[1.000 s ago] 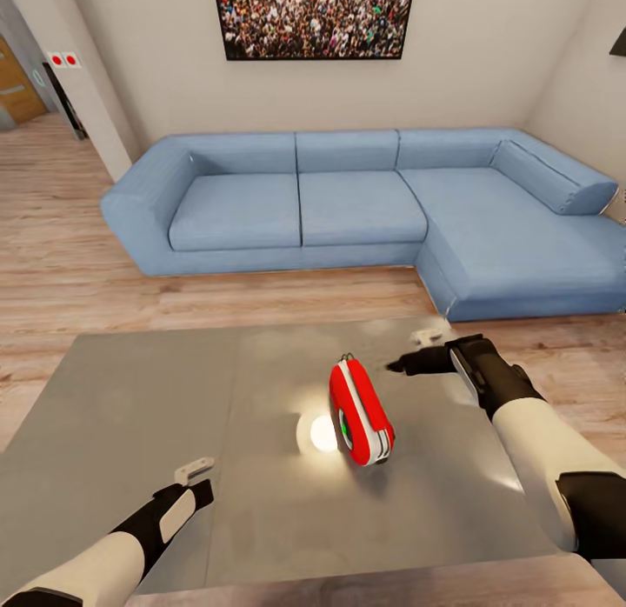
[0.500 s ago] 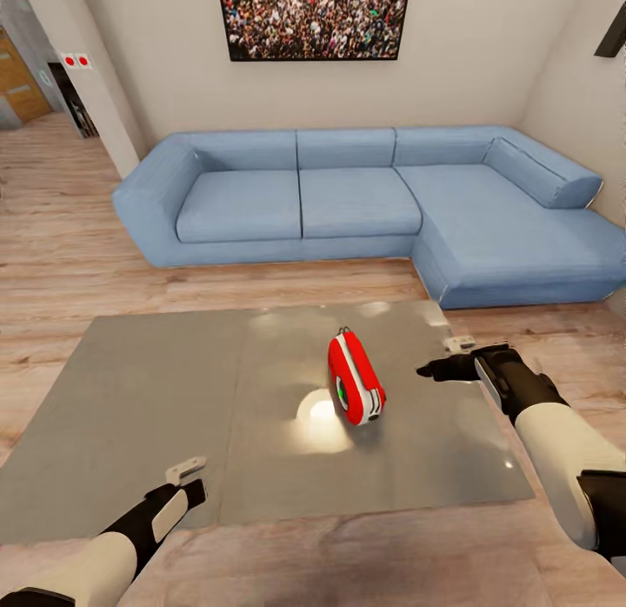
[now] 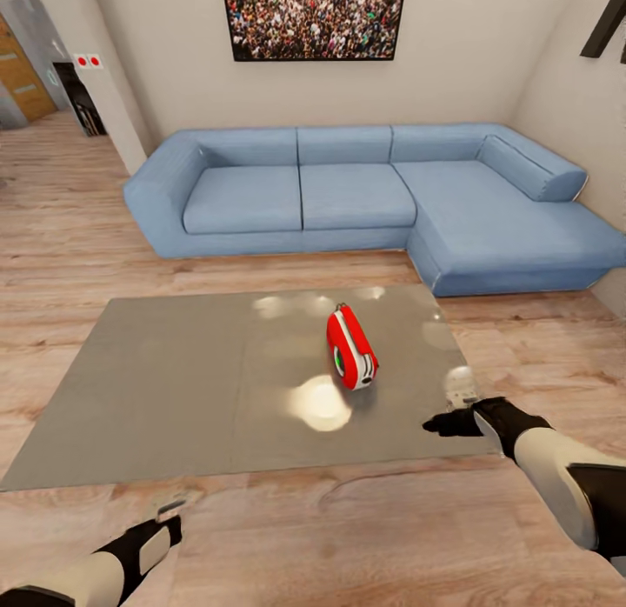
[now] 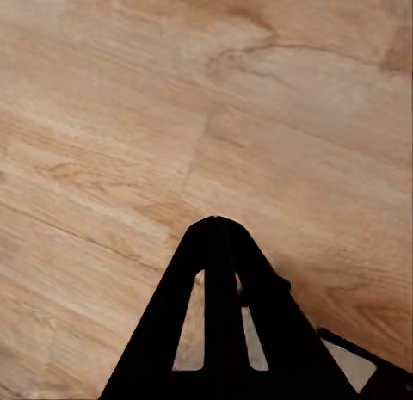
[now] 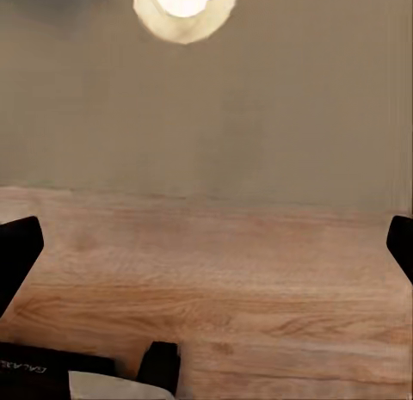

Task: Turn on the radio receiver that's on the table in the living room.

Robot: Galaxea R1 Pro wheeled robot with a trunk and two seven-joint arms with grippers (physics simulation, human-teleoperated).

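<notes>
Glossy table (image 3: 174, 390), radio receiver (image 3: 350, 349) dial unclear

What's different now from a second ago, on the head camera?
The view has pulled back: more floor shows in front of the table. The right gripper, earlier beside the radio receiver, now hangs at the table's near edge; the left gripper is over the floor. The radio sits untouched at the same spot; nothing was grasped.

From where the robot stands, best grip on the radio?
Pinch the radio receiver across its narrow red body, coming from above. It stands on edge on the table, broad sides facing left and right; the right gripper is nearer, though probably short of reach.
</notes>
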